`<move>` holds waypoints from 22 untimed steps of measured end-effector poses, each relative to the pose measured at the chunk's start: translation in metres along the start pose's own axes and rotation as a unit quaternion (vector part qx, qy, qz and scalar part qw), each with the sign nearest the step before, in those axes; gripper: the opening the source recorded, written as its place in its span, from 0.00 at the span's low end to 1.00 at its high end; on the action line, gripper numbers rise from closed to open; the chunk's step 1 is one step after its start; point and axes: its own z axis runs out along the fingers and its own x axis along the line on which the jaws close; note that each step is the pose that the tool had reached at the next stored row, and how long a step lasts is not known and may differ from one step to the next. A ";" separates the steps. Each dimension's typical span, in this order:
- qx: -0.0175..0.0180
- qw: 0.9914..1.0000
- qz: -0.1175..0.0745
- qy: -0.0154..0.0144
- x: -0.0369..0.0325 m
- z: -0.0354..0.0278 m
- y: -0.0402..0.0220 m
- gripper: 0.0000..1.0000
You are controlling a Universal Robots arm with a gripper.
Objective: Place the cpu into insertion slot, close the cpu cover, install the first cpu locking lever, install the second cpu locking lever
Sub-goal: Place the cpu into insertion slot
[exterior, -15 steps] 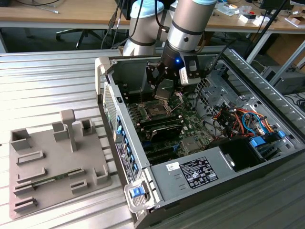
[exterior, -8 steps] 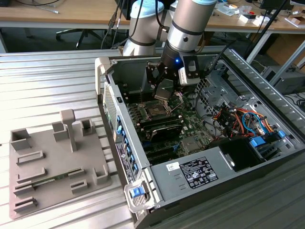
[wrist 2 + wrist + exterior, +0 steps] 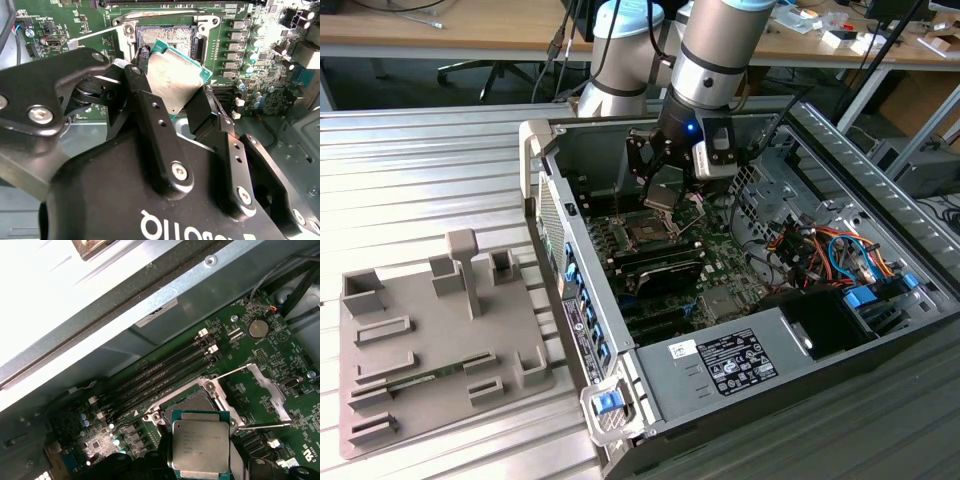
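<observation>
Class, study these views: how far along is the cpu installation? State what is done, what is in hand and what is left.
Done: the cpu is off its tray. In hand: the gripper holds it above the empty slot. Left: seating it, closing the open cover and latching both levers.

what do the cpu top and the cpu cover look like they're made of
cpu: top looks like matte silvery-grey metal with a dull sheen; its green rim looks like circuit-board laminate. cpu cover: thin bare metal, probably stamped steel, judging by bright silvery glints along its open frame.
</observation>
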 end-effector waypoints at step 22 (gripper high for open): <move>-0.001 0.999 0.044 0.000 0.0000 0.0006 0.0000 0.55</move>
